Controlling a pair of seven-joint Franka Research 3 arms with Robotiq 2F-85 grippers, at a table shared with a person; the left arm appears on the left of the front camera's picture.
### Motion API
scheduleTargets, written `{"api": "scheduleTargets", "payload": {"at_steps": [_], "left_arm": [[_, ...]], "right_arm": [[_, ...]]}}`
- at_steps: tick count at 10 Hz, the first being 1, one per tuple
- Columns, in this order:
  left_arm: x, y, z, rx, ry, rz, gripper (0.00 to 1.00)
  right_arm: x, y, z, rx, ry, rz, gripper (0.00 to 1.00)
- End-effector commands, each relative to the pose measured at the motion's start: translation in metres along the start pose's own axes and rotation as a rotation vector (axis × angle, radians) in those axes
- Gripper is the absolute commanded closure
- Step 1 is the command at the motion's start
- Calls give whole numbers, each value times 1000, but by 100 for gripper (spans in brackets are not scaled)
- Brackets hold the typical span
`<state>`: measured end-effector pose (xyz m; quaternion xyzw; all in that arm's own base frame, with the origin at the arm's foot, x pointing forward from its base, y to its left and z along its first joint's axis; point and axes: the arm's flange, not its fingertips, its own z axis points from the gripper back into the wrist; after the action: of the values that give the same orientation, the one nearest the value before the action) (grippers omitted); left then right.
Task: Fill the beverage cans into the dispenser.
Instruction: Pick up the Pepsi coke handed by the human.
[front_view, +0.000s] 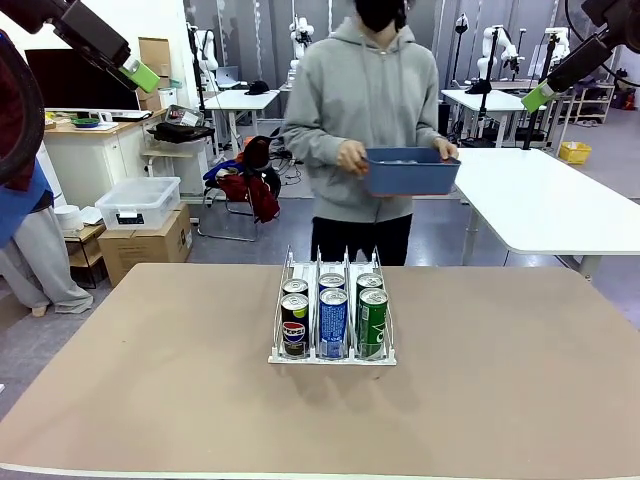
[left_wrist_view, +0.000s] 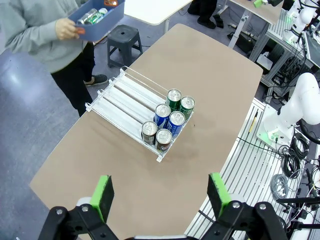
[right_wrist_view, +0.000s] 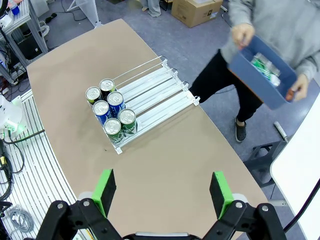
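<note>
Loading step: the dispenser (front_view: 333, 359), central on the table (front_view: 150, 370), holds six beverage cans (front_view: 333, 322); more lie in the person's blue tub (front_view: 412, 172). Above, the left gripper (left_wrist_view: 161, 189) and right gripper (right_wrist_view: 163, 189) hover with jaws wide and empty. The next move probably calls for grasping a tub can.

Matt tan table top (front_view: 500, 400), smooth and board-like, no glare. Clear glossy plastic dividers on the dispenser (front_view: 330, 358), white plastic base. Glossy printed metal on the beverage cans (front_view: 333, 322), bare silver tops with bright highlights. Opaque plastic blue tub (front_view: 410, 178), slight sheen. Soft matt cloth on the grey hoodie (front_view: 345, 90). Matt black bodies on the left gripper (left_wrist_view: 160, 192) and right gripper (right_wrist_view: 162, 187), flat green pads (left_wrist_view: 103, 196), rubbery look. Rough matt brown cardboard box (front_view: 150, 245). Smooth far white table (front_view: 550, 200), light sheen.
</note>
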<state>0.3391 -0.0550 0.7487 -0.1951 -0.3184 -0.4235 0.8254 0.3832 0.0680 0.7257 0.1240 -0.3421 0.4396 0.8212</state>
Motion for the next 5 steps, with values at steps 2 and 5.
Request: {"api": "scheduleTargets", "payload": {"at_steps": [2,5], "left_arm": [[-1,1,2,3,-4,-3,0],[-1,1,2,3,-4,-3,0]], "right_arm": [[-1,0,1,9,-7,2,0],[-1,0,1,9,-7,2,0]]}}
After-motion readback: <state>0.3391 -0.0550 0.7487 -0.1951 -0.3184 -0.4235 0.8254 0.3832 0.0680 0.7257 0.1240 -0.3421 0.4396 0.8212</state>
